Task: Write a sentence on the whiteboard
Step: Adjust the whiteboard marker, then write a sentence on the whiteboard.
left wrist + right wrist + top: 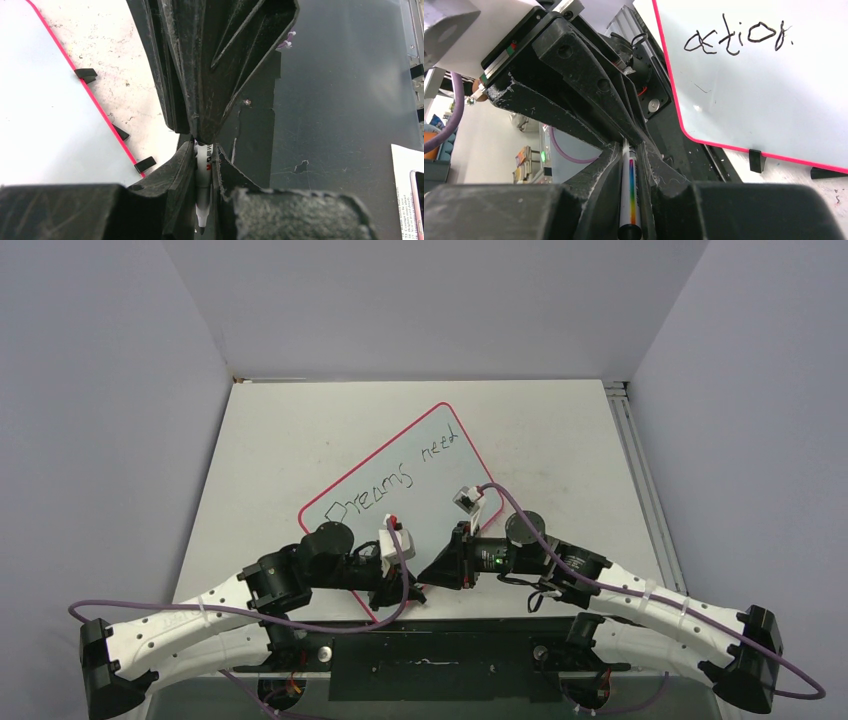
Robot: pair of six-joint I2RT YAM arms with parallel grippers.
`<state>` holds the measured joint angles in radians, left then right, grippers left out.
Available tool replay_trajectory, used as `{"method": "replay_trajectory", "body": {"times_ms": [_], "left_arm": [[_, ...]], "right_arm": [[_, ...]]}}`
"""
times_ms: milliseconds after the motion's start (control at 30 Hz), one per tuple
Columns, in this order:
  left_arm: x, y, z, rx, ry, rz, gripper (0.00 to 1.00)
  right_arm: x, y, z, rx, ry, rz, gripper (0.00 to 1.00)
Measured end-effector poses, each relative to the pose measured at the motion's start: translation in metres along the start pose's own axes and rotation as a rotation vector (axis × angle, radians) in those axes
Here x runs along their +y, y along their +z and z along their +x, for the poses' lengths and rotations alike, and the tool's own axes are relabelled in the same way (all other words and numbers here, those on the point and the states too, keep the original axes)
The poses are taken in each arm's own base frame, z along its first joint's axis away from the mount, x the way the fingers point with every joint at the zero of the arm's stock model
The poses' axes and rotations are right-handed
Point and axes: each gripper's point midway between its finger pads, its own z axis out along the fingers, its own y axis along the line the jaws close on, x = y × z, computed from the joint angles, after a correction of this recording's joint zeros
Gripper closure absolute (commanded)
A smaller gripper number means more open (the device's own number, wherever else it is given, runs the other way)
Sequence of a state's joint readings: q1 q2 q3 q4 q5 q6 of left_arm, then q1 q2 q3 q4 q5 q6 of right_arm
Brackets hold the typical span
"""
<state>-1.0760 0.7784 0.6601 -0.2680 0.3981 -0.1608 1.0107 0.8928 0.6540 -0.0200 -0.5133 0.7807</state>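
Note:
The whiteboard (430,502) lies slanted on the table, with a pink-red rim and small black feet (756,160). The sentence (395,478) reads "Dreams need" in the top view, and the right wrist view shows the word "action." (736,40) on the board (764,95). At the board's near corner both grippers meet on one white marker. My left gripper (204,172) is shut on the marker (202,175) near its bare black tip. My right gripper (631,190) is shut on the marker's rainbow-striped rear end (630,192). From above, the left gripper (405,585) and the right gripper (432,575) hide the marker.
A black base plate (430,665) runs along the near edge between the arm bases. An aluminium rail (640,480) borders the table's right side. Grey walls close in the back and both sides. Purple cables (400,610) loop over both arms. A printed sheet (407,190) lies beside the plate.

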Motion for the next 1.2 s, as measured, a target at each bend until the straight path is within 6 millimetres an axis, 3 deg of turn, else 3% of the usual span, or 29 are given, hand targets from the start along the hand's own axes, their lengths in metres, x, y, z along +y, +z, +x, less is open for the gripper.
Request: {"method": "replay_trajectory", "body": {"times_ms": [133,233,367,500,600,667,800,867,1200], "left_arm": [[0.003,0.000,-0.001,-0.006,-0.017,-0.020,0.37],[0.010,-0.001,-0.005,-0.021,-0.045,-0.065,0.20],[0.017,-0.009,-0.022,-0.057,-0.085,-0.134,0.18],[0.025,-0.024,-0.058,-0.135,-0.137,-0.221,0.18],[0.038,-0.038,-0.080,-0.193,-0.213,-0.303,0.18],[0.052,-0.048,-0.085,-0.224,-0.284,-0.367,0.18],[0.076,-0.069,-0.070,-0.248,-0.442,-0.489,0.21],[0.079,-0.081,-0.060,-0.254,-0.501,-0.528,0.23],[0.058,-0.123,-0.017,-0.261,-0.703,-0.609,0.23]], "right_arm": [[-0.002,-0.002,-0.002,-0.015,-0.023,0.014,0.95],[-0.011,-0.008,-0.005,-0.042,-0.060,0.074,0.95],[-0.021,-0.025,-0.025,-0.124,-0.149,0.188,0.95],[-0.029,-0.042,-0.051,-0.228,-0.254,0.289,0.95],[-0.039,-0.048,-0.062,-0.269,-0.313,0.358,0.95],[-0.045,-0.050,-0.066,-0.287,-0.346,0.391,0.95],[-0.055,-0.048,-0.069,-0.307,-0.389,0.419,0.95],[-0.059,-0.045,-0.068,-0.305,-0.403,0.423,0.95],[-0.063,-0.030,-0.057,-0.252,-0.419,0.384,0.95]]}}
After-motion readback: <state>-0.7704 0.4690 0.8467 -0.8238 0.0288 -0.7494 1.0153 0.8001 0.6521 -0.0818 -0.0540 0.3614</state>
